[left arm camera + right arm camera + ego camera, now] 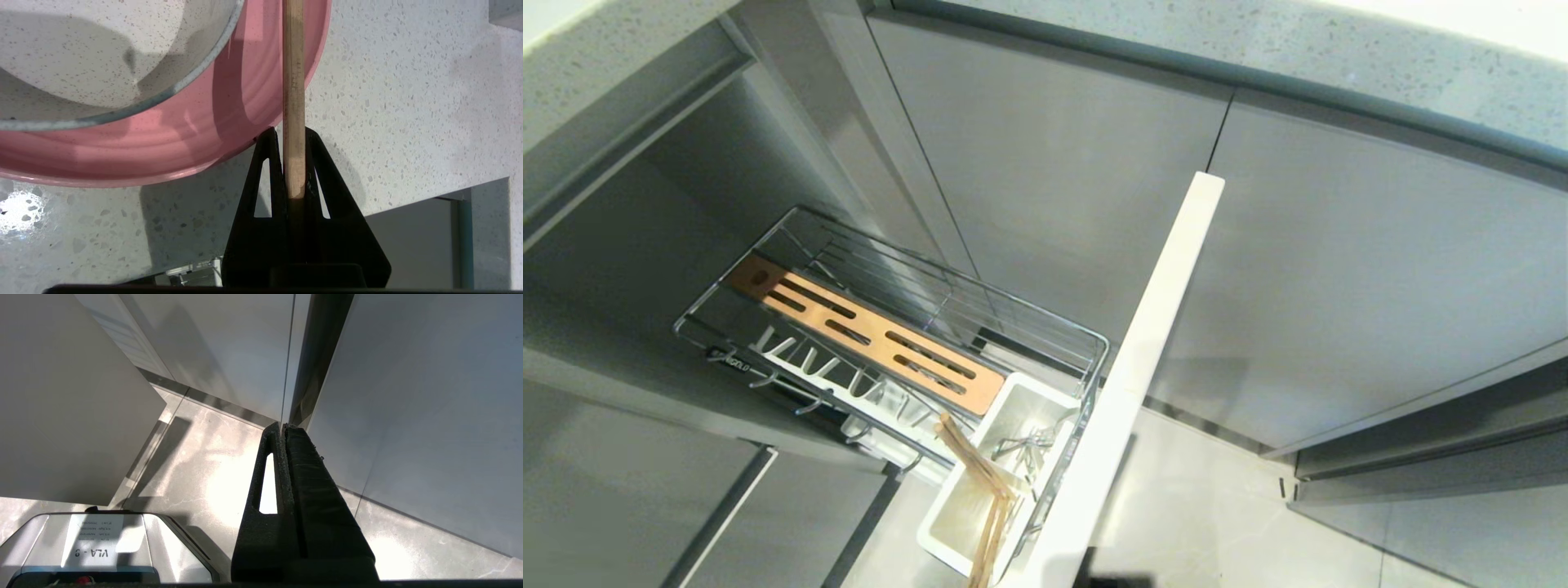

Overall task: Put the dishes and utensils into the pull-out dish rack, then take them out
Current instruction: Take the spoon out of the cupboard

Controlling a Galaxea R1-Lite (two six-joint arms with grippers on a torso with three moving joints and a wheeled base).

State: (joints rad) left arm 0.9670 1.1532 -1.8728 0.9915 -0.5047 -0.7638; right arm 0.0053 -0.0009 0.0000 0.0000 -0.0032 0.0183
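Observation:
In the left wrist view my left gripper (293,132) is shut on one light-brown wooden chopstick (293,81), which runs straight out past the fingertips. It hangs over a speckled countertop, right beside the rim of the pink plate (204,134). A pale bowl (102,53) sits in that plate. The head view shows the pull-out dish rack (1045,318) drawn out, with its orange-brown board (874,335) and white prongs (825,367) bare. More chopsticks (988,506) lean in its white tub (947,523). My right gripper (282,425) is shut and empty above the floor. Neither arm shows in the head view.
The rack's pale front panel (1152,343) stands edge-on to the right of the tub. Grey cabinet doors (1054,163) run behind it under the counter edge (1258,49). Tiled floor (1217,506) lies to the right. My base (102,547) shows in the right wrist view.

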